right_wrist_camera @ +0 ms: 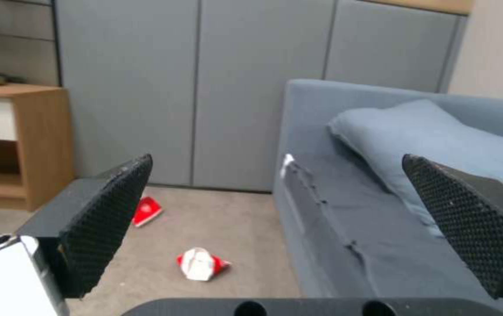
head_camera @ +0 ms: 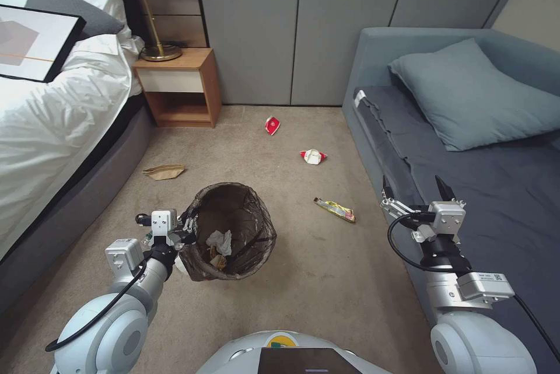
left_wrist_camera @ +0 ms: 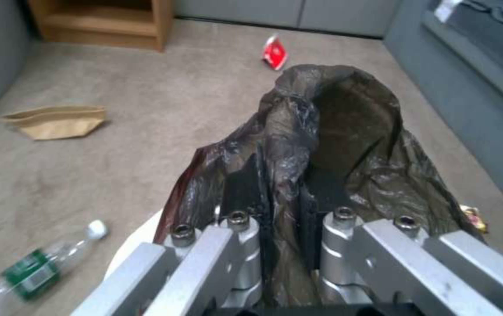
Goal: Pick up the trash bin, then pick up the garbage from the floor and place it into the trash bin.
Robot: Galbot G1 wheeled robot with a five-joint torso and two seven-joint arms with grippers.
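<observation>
- The left gripper (head_camera: pixel 188 228) is clamped on the near-left rim of the trash bin (head_camera: pixel 233 234), its dark fingers (left_wrist_camera: pixel 245 184) pinching the brown bag (left_wrist_camera: pixel 345 131) folded over the edge; one finger lies inside the rim, the other outside.
- The bin sits in front of the robot's base, left of centre, its mouth tipped slightly toward the camera. Crumpled white tissue (head_camera: pixel 220 241) and a scrap of wrapper lie at its bottom.
- A clear plastic bottle (left_wrist_camera: pixel 35 270) with a green label lies on the floor (head_camera: pixel 326 280) just beside the bin, on the robot's left.
- The right gripper (head_camera: pixel 415 187) hovers above the front edge of the blue sofa (head_camera: pixel 496 199), its fingers (right_wrist_camera: pixel 108 215) spread wide and empty, well apart from any litter.
- A yellow wrapper (head_camera: pixel 334 209) lies on the carpet between the bin and the sofa.
- A flat brown paper bag (head_camera: pixel 164 171) rests beyond the bin, near the bed (head_camera: pixel 52 111).
- Farther on, a crushed red-and-white cup (head_camera: pixel 313 156) lies mid-floor, ahead of the right gripper.
- A second red cup (head_camera: pixel 272 125) lies farthest off, close to the grey wall panels and the wooden nightstand (head_camera: pixel 178 85).
</observation>
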